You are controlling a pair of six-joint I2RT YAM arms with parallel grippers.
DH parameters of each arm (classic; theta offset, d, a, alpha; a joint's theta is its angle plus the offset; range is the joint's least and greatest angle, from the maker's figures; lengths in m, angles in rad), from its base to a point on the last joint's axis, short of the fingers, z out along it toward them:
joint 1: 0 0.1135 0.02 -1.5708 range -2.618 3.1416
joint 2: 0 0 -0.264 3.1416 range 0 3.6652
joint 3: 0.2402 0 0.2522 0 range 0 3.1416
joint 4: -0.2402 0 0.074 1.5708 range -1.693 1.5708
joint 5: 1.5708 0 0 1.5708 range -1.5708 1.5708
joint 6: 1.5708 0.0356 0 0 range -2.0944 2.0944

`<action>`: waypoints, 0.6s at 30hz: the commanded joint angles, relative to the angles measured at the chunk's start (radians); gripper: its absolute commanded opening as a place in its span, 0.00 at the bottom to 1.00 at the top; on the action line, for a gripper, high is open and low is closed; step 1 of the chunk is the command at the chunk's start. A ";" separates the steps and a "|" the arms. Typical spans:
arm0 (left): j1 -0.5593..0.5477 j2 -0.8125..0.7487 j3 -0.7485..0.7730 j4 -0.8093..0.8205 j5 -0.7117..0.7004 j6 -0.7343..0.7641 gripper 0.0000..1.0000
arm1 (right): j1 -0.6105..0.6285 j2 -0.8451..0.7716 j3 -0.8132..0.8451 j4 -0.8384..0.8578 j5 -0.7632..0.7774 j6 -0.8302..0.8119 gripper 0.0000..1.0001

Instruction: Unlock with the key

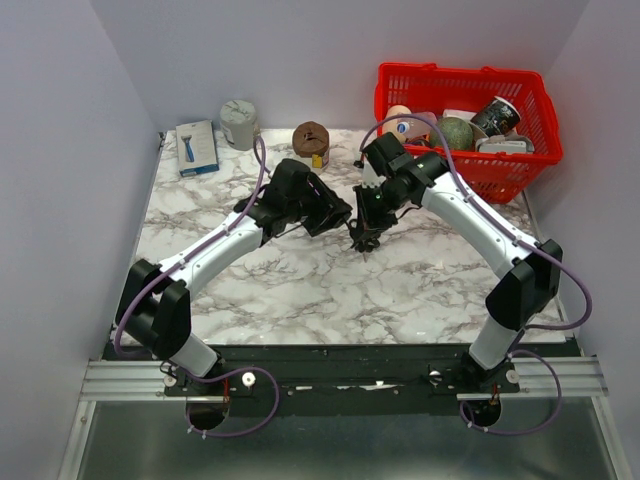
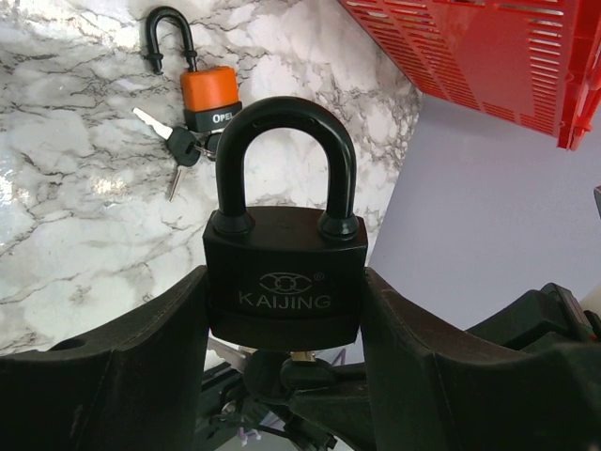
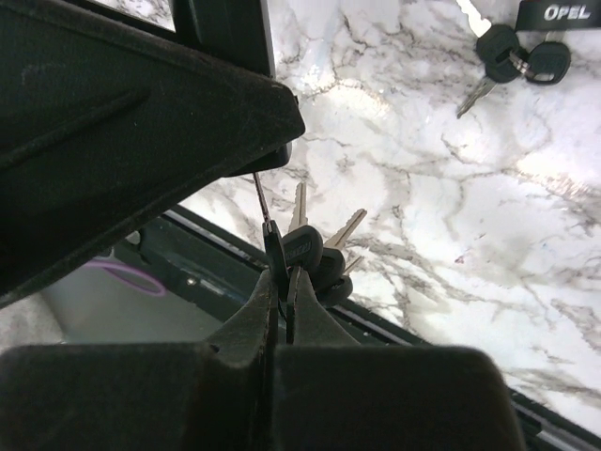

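Left gripper (image 2: 285, 296) grasps black padlock (image 2: 285, 249), right gripper (image 3: 283, 282) pinches a key (image 3: 275, 254) beneath it, orange padlock (image 2: 208, 89) lies beyond

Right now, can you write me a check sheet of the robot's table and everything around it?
Surface: marble-look table.
Job's things: black padlock, shackle closed; key at its underside.
Clutter: orange padlock with spare keys, blue box, grey tin, brown object, full red basket.
Grippers: left tool clamps black padlock; right tool shut on key.
Cables: purple cables along both arms.
Surroundings: plain walls, metal rail at near edge.
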 commanded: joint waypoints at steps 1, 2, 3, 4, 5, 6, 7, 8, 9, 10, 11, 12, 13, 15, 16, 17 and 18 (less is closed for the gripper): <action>-0.079 -0.029 0.049 0.015 0.332 -0.022 0.00 | -0.022 -0.029 -0.034 0.523 0.179 -0.058 0.01; -0.079 -0.028 0.049 0.015 0.331 -0.022 0.00 | -0.022 -0.035 -0.045 0.536 0.182 -0.059 0.01; -0.079 -0.025 0.051 0.017 0.331 -0.025 0.00 | -0.022 -0.034 -0.046 0.539 0.181 -0.055 0.01; -0.079 -0.020 0.053 0.020 0.332 -0.025 0.00 | -0.022 -0.031 -0.046 0.537 0.178 -0.052 0.01; -0.079 -0.019 0.053 0.019 0.337 -0.025 0.00 | -0.022 -0.029 -0.048 0.539 0.172 -0.044 0.01; -0.079 -0.017 0.054 0.023 0.337 -0.026 0.00 | -0.022 -0.023 -0.049 0.542 0.160 -0.015 0.01; -0.079 -0.016 0.054 0.022 0.337 -0.025 0.00 | -0.024 -0.018 -0.048 0.543 0.149 -0.001 0.01; -0.079 -0.017 0.054 0.022 0.338 -0.026 0.00 | -0.024 -0.014 -0.043 0.553 0.129 0.010 0.01; -0.079 -0.016 0.053 0.022 0.338 -0.026 0.00 | -0.024 -0.006 -0.034 0.559 0.092 0.019 0.01; -0.079 -0.017 0.053 0.020 0.340 -0.023 0.00 | -0.025 0.005 -0.029 0.565 0.074 0.046 0.01; -0.079 -0.019 0.053 0.020 0.341 -0.023 0.00 | -0.027 0.011 -0.026 0.580 0.060 0.059 0.01; -0.079 -0.019 0.053 0.019 0.341 -0.022 0.00 | -0.027 0.017 -0.020 0.582 0.035 0.069 0.01; -0.079 -0.023 0.051 0.017 0.341 -0.022 0.00 | -0.031 0.025 -0.016 0.586 0.023 0.092 0.01; -0.079 -0.028 0.043 0.017 0.343 -0.022 0.00 | -0.044 0.028 -0.017 0.599 0.005 0.115 0.01; -0.079 -0.031 0.040 0.020 0.341 -0.022 0.00 | -0.048 0.029 -0.026 0.600 -0.006 0.135 0.01; -0.079 -0.034 0.036 0.025 0.343 -0.023 0.00 | -0.061 0.028 -0.032 0.603 -0.008 0.149 0.01; -0.079 -0.037 0.031 0.028 0.341 -0.026 0.00 | -0.068 0.028 -0.039 0.606 -0.014 0.177 0.01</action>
